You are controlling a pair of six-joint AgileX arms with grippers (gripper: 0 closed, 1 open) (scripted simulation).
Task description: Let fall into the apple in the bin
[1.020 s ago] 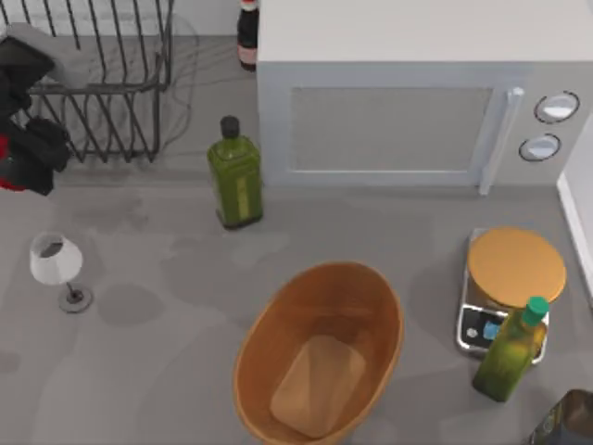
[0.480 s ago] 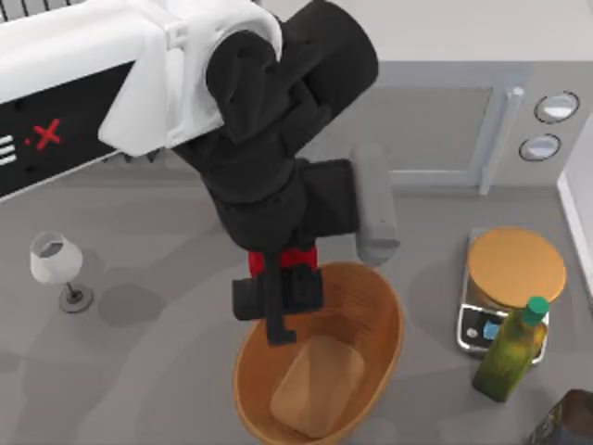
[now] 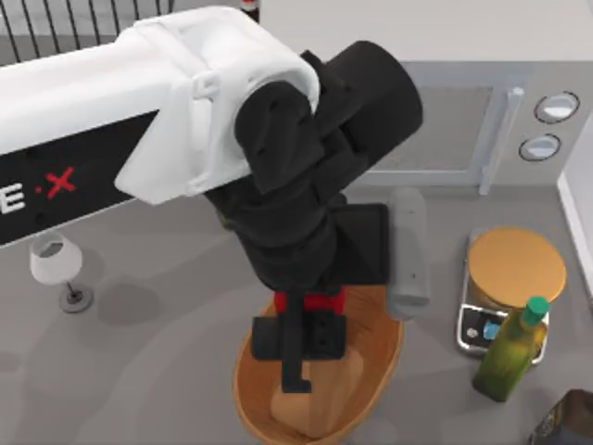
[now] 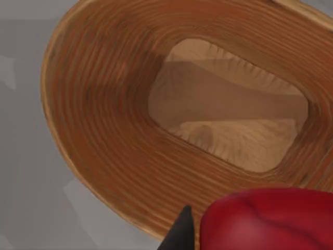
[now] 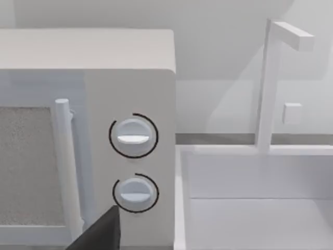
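The bin point(image 3: 248, 363), an oval orange-brown ribbed basket with a paler flat bottom, stands at the table's front middle. My left gripper point(image 3: 298, 345) hangs over its rear half, shut on the apple point(image 3: 311, 301), of which only a red sliver shows between the black fingers. The left wrist view looks down into the bin point(image 4: 99, 120), with the apple point(image 4: 270, 219) close to the lens beside one black fingertip point(image 4: 182, 235). My right arm point(image 3: 567, 419) sits parked at the front right corner.
A white microwave point(image 3: 463, 120) lines the back. A scale with an orange top point(image 3: 515, 264) and a green bottle point(image 3: 508, 350) stand right of the bin. A wine glass point(image 3: 56, 262) is at the left. A wire rack point(image 3: 56, 28) fills the back left corner.
My left arm has swung from the back left rack across the table, carrying the apple, and now hangs over the bin. In the last half second it moved a little further right and forward.
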